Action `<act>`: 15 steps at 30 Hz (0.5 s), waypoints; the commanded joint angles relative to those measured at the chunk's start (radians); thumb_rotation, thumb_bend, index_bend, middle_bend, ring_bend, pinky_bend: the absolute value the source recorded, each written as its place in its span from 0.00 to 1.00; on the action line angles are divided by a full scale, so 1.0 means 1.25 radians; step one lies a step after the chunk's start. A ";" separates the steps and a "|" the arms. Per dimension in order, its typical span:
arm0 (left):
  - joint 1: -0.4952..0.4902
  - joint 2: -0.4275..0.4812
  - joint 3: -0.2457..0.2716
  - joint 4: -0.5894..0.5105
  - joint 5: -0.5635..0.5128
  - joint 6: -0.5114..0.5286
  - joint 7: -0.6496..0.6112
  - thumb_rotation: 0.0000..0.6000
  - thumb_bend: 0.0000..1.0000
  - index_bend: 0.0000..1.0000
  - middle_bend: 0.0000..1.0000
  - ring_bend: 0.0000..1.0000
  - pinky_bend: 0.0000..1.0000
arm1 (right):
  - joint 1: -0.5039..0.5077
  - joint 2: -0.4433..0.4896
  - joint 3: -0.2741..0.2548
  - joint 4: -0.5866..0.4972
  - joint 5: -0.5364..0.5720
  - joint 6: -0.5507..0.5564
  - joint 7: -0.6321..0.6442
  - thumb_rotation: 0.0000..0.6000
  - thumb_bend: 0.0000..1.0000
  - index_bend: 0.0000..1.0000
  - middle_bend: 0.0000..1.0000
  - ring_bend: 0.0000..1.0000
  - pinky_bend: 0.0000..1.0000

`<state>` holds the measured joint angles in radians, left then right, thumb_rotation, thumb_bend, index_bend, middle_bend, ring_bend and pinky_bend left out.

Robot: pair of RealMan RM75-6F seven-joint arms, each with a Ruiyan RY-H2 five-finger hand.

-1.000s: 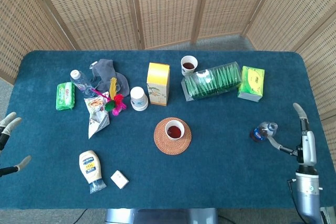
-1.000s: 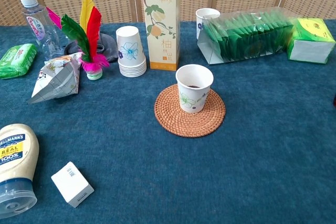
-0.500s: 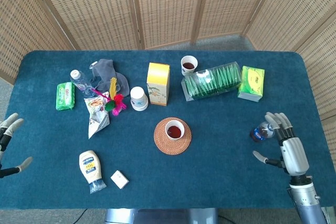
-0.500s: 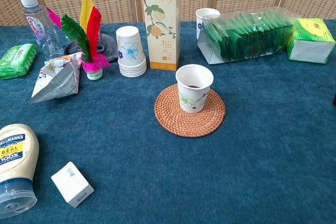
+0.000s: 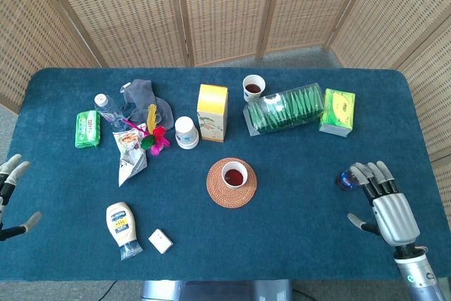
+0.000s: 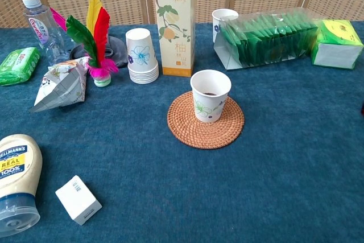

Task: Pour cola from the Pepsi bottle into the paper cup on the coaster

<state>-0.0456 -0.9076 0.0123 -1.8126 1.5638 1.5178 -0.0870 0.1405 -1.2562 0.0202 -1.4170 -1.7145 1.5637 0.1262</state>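
Observation:
A paper cup (image 5: 235,173) (image 6: 210,95) with dark cola in it stands on a round woven coaster (image 5: 220,193) (image 6: 187,130) mid-table. The small Pepsi bottle (image 5: 344,180) stands upright at the right side, partly hidden behind my right hand's fingertips. My right hand (image 5: 387,206) hovers just in front of it, fingers spread, holding nothing. At the far left edge of the head view my left hand (image 5: 10,195) is spread and empty. Neither hand shows in the chest view.
Behind the coaster stand a yellow carton (image 5: 212,112), a stack of paper cups (image 5: 187,132) and another filled cup (image 5: 254,87). A clear box of green packets (image 5: 285,109) and a green box (image 5: 337,111) sit right. Water bottle (image 5: 109,111), snack bag (image 5: 129,153), mayonnaise (image 5: 122,228) lie left.
My right hand has turned from edge-on to back-up and moved its fingertips in toward the Pepsi bottle. The bottle stays standing. The left hand barely moved.

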 commanded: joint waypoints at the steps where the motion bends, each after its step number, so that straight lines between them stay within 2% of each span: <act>1: 0.011 -0.028 -0.010 -0.004 -0.015 0.022 0.069 1.00 0.29 0.00 0.00 0.00 0.00 | -0.006 0.030 -0.003 -0.039 0.009 -0.001 -0.012 1.00 0.00 0.00 0.00 0.00 0.00; 8: 0.011 -0.052 -0.007 0.002 -0.016 0.014 0.127 1.00 0.29 0.00 0.00 0.00 0.00 | -0.010 0.059 0.006 -0.094 0.038 -0.011 -0.059 1.00 0.00 0.00 0.00 0.00 0.00; 15: 0.015 -0.050 -0.002 -0.004 -0.009 0.014 0.132 1.00 0.29 0.00 0.00 0.00 0.00 | -0.007 0.053 0.007 -0.086 0.047 -0.024 -0.054 1.00 0.00 0.00 0.00 0.00 0.00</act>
<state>-0.0282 -0.9708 0.0096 -1.8174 1.5511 1.5345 0.0792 0.1304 -1.1881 0.0281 -1.5261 -1.6578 1.5372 0.0610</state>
